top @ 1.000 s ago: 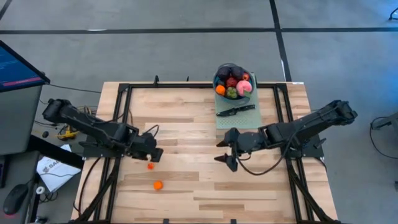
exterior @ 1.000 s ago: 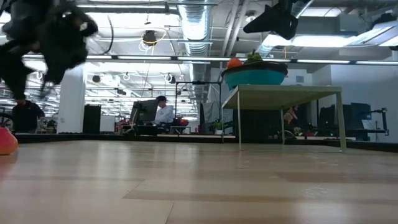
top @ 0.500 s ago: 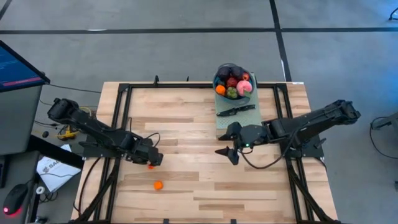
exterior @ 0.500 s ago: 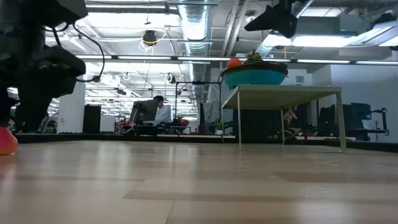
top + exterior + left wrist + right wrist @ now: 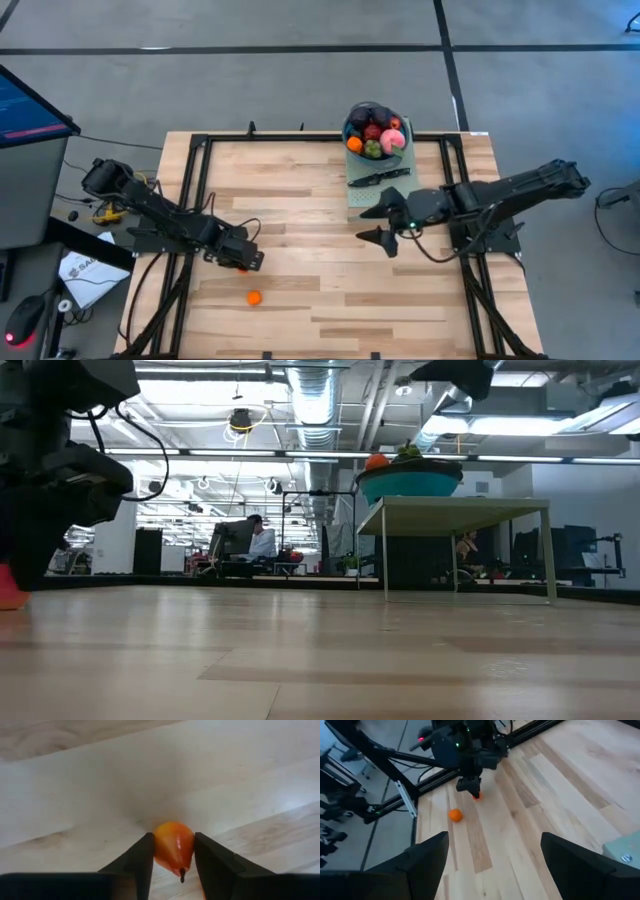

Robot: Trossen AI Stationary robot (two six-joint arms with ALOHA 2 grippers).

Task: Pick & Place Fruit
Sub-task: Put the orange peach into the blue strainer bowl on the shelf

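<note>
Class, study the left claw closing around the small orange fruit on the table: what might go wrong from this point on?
1. The left claw grips the rounded orange fruit only near its fingertips; it might squirt out and roll.
2. The bowl already looks heaped with fruit, so another piece may tumble off.
3. A second orange fruit lies loose nearby and might get knocked during the lift.
</note>
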